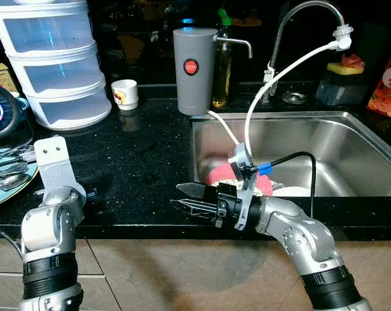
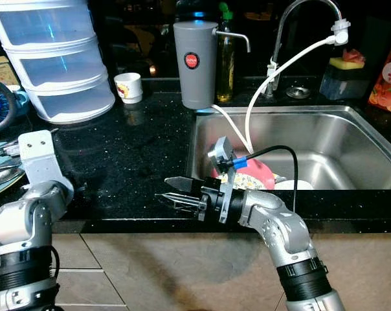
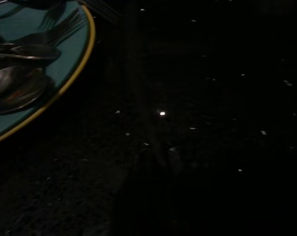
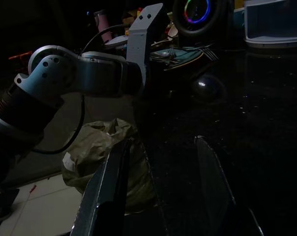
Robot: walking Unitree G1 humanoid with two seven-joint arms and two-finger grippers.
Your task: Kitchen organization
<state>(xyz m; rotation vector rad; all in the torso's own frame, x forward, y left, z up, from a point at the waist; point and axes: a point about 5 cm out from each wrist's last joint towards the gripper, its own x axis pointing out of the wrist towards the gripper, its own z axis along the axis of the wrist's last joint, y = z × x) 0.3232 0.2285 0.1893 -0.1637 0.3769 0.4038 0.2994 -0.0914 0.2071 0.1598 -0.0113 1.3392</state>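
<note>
My right gripper (image 1: 176, 195) hovers low over the black counter's front edge, just left of the sink (image 1: 351, 146), pointing left. It is open, and the right wrist view shows nothing between its fingers (image 4: 106, 187). A pink dish (image 1: 216, 175) and a white plate (image 1: 292, 191) lie in the sink behind that wrist. At the far left a teal plate (image 1: 4, 188) with a yellow rim holds spoons and forks (image 3: 20, 83). My left arm (image 1: 50, 223) is bent beside that plate, over dark counter.
Along the back stand clear plastic drawers (image 1: 53, 58), a small white cup (image 1: 125, 94), a grey dispenser (image 1: 194, 68), an oil bottle (image 1: 223, 65), the faucet (image 1: 292, 26) with a white hose, and a sponge holder (image 1: 341, 81). A greenish bag (image 4: 104, 147) lies on the floor.
</note>
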